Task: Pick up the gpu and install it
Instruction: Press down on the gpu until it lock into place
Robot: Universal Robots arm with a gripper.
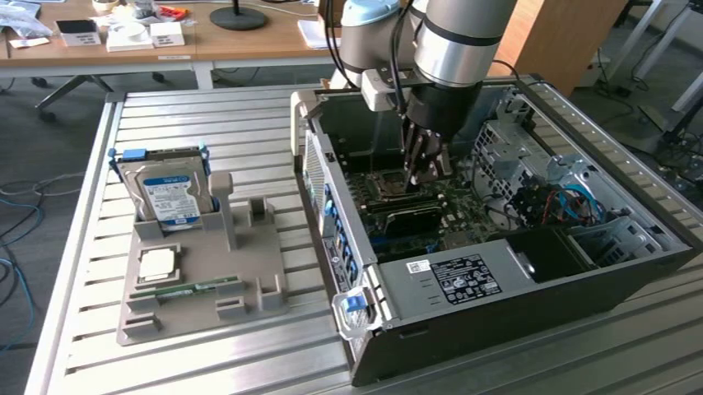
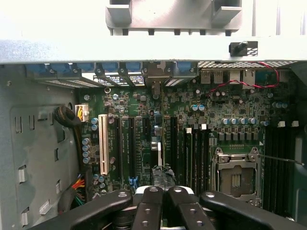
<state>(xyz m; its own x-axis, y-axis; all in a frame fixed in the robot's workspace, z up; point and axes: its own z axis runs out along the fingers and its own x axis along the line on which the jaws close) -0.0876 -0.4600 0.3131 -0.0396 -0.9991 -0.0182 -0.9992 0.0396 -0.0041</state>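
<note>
Squarely on a slatted metal table (image 1: 197, 346) lies an open computer case (image 1: 528, 304), side panel off, taking up the exterior view's right half. A wooden desk (image 1: 165, 45) with small items stands on the far side.

From above, the silver arm (image 1: 467, 41) reaches straight down into the case. On the exterior view's left, well apart from the case, sits a grey parts tray (image 1: 193, 317). Inside the case, the green motherboard (image 2: 225, 115) lies flat, its bare CPU socket (image 2: 236, 178) beside the slots.

A hard drive (image 1: 170, 197) with a blue-and-white label stands upright at the tray's far end.

The gpu (image 1: 416, 219) is inside the case, standing on edge among the motherboard's slots near the middle, directly under the tool. The wrist view shows it edge-on (image 2: 157, 152), running away from the fingers toward the case's rear wall.

The gripper (image 1: 423, 177) hangs just above the card, its black fingers (image 2: 152, 203) drawn tight together (image 2: 163, 178) at the card's top edge. Whether they pinch the card cannot be told.

A square chip (image 1: 157, 263) lies on the tray, with a slim green memory stick (image 1: 187, 290) nearer the camera.
</note>
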